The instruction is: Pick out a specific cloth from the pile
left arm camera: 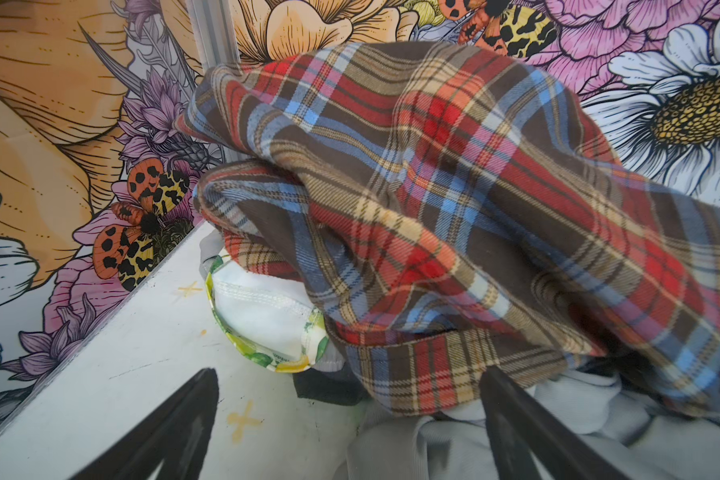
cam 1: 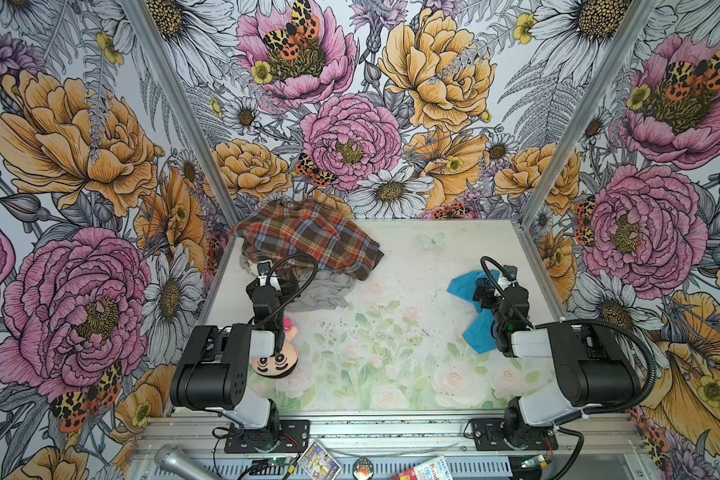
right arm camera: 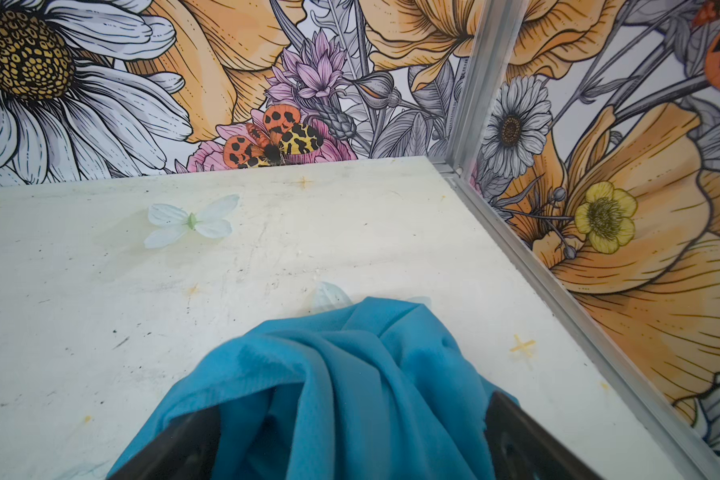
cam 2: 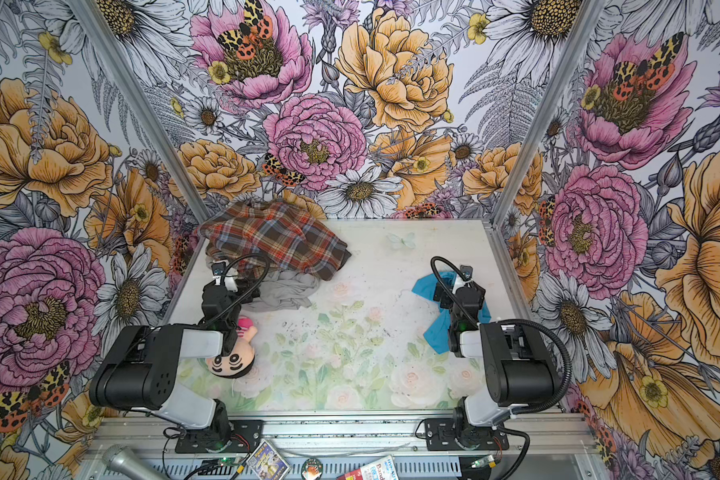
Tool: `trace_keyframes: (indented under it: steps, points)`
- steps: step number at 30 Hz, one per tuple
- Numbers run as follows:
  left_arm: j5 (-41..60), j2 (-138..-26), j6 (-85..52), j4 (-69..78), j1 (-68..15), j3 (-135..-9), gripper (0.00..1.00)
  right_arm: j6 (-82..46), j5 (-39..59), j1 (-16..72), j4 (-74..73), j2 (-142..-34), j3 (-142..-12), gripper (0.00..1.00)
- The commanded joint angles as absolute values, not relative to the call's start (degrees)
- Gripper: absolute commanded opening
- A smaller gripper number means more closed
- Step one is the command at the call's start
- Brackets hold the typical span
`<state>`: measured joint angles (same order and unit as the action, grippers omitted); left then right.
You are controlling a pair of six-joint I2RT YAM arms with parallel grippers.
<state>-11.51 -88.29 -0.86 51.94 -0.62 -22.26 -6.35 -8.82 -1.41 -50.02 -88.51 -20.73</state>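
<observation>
The turquoise-blue cloth [cam 1: 461, 286] [cam 2: 425, 287] lies crumpled on the right side of the table, apart from the pile, and the right arm hides part of it. My right gripper [cam 1: 485, 291] [right arm camera: 350, 409] stands over it, open wide, with a bunched fold of the cloth [right arm camera: 341, 374] lying between its fingers and draped over one of them. The pile sits at the back left: a plaid shirt [cam 1: 308, 241] [left arm camera: 433, 208] on top, a light grey piece [cam 1: 325, 293] [left arm camera: 433, 440], and a dark piece [left arm camera: 329, 388]. My left gripper [cam 1: 282, 283] [left arm camera: 350, 374] is open at the pile's near edge.
A white piece with yellow-green trim [left arm camera: 267, 320] peeks out from under the plaid shirt. A doll [cam 1: 277, 357] lies under the left arm. Flowered walls and metal posts [right arm camera: 466, 83] close in the table on three sides. A microphone [cam 1: 175, 459] and small items lie on the front rail.
</observation>
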Motion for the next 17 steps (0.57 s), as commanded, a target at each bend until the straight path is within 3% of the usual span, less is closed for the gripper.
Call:
trace_keyframes:
  steps: [1,17]
  points:
    - [-11.36,-88.59,0.00,53.59,-0.92,-21.53,0.99,-6.33,-9.65,-1.14,-52.00,-87.93,-21.37,0.99]
    - [-11.37,-88.58,0.00,53.60,-0.92,-21.56,0.99,-6.39,-9.30,-1.28,-52.25,-87.95,-21.23,1.00]
